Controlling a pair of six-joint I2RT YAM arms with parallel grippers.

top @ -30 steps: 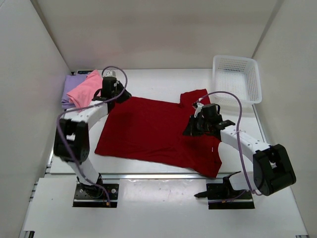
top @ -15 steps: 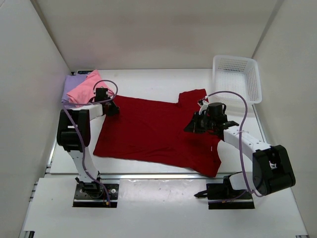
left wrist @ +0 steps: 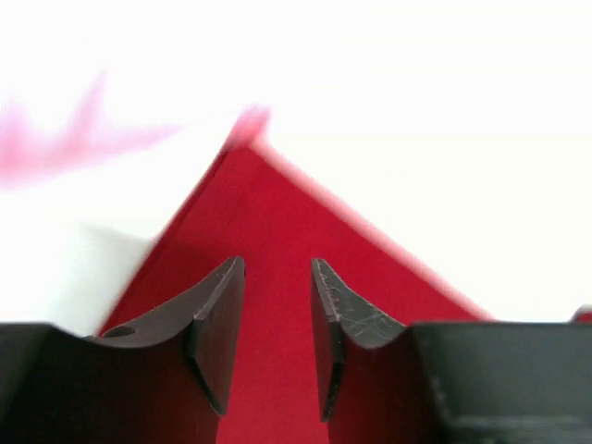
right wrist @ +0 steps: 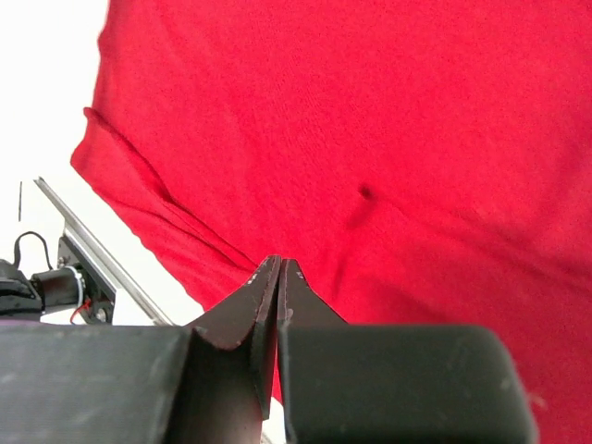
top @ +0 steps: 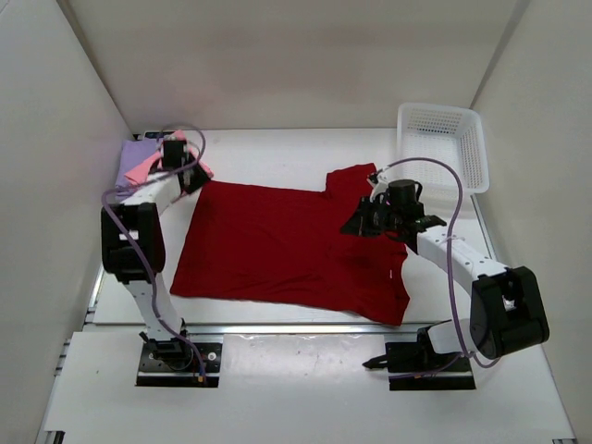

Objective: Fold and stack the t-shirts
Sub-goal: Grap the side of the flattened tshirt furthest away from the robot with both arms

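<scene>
A dark red t-shirt [top: 277, 245] lies spread flat in the middle of the table. My left gripper [top: 191, 176] hovers over its back-left corner, jaws open with nothing between them. The left wrist view shows that corner of the red t-shirt [left wrist: 277, 203] under the open left gripper [left wrist: 277, 268]. A pink t-shirt [top: 141, 170] lies on a lavender t-shirt [top: 132, 153] at the back left, right beside the left arm. My right gripper [top: 351, 228] is shut over the red shirt's right part. Only the red t-shirt [right wrist: 370, 120] shows beyond the closed right gripper [right wrist: 279, 265], nothing held.
A white lattice basket [top: 442, 143] stands at the back right corner. White walls close the table on three sides. The metal rail [top: 277, 326] of the table's front edge runs just below the shirt's hem.
My left gripper has moved left and back toward the pink shirt, opening its jaws. The red shirt's left edge now lies farther left. The right gripper shifted slightly back.
</scene>
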